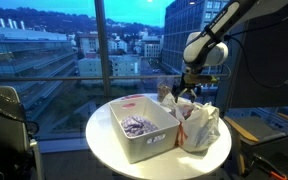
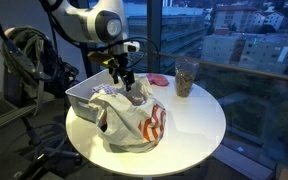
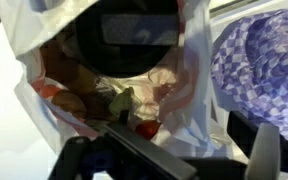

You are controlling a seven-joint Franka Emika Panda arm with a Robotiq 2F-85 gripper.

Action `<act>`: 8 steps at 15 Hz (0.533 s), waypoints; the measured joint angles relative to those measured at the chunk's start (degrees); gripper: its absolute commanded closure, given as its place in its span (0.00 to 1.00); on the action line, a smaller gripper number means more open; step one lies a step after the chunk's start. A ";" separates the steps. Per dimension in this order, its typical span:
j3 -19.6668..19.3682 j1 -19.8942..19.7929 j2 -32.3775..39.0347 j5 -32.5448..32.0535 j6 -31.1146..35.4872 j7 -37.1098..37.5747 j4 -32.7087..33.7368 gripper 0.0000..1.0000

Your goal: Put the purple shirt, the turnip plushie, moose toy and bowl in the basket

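In the wrist view, the two dark fingers (image 3: pixel 264 148) of the end effector (image 2: pixel 124 80) are seen at the bottom edge, spread wide apart with nothing between them, so the end effector is released. Directly beneath it a crumpled white plastic bag (image 3: pixel 179 95) with red print is seen. Within its folds a greenish patch and a red patch are visible, but whether these belong to the turnip plushie cannot be told. A dark round shape fills the upper middle of this view and cannot be identified.

In both exterior views, the end effector is held just above the plastic bag (image 2: pixel 134 122), which is slumped on the near part of the round white counter (image 2: pixel 199 125). Contact between the fingertips and the bag cannot be confirmed.

Just beside the bag, and touching it, a white rectangular basket (image 1: pixel 134 150) is placed. The purple shirt (image 1: pixel 136 124), checked in purple and white, is bunched inside the basket and is also seen at the right edge of the wrist view.

Farther back in an exterior view, a flat pink object (image 2: pixel 159 79) is set on the counter beyond the bag, outside the basket. Near it, toward the window, a brown upright object (image 2: pixel 186 75) is stood, too small to be named.
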 measured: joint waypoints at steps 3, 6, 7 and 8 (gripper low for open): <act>-1.45 -1.87 0.31 0.55 4.10 1.06 -2.78 0.00; -1.62 -2.67 1.66 2.92 4.38 1.08 -3.44 0.00; -1.62 -2.69 2.51 3.44 4.52 1.08 -3.43 0.00; -1.62 -2.69 3.52 3.51 4.98 1.09 -3.39 0.00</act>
